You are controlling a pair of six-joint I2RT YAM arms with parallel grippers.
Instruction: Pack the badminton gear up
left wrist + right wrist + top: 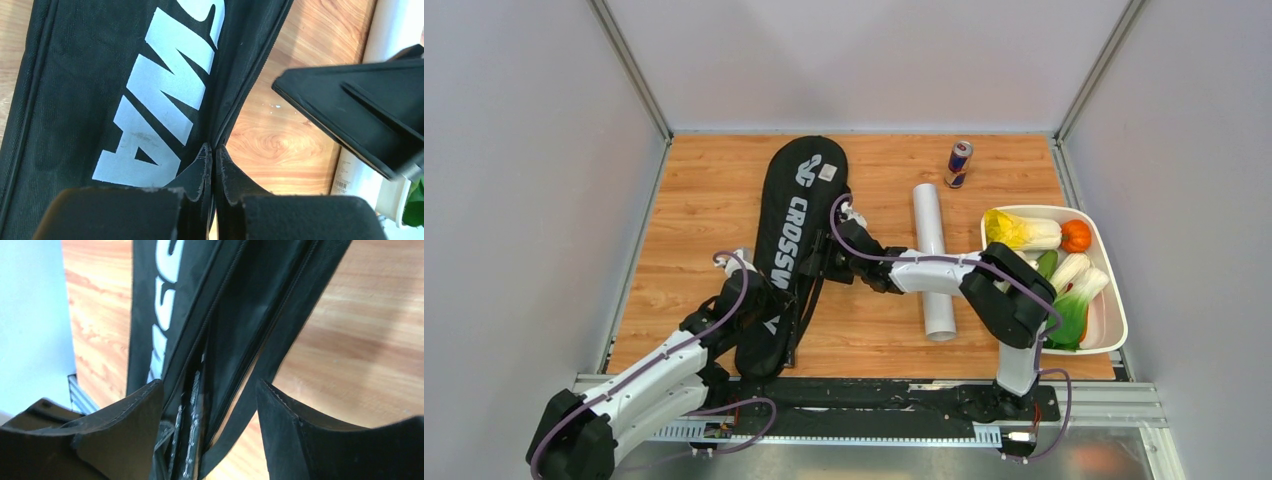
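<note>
1. Lying lengthwise on the worktop (694,200): CROSSWAY racket bag (794,200), white tube (929,225) near on its right.
2. Pressing left gripper (213,150) fully closed at the bag's right seam; pinching fabric or not, cannot tell.
3. Standing right gripper (209,385) spread apart astride the bag's unzipped edge, gripping nothing.

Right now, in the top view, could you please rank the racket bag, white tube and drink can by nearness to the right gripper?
1. racket bag, at the right gripper.
2. white tube, to its right.
3. drink can, far back right.
</note>
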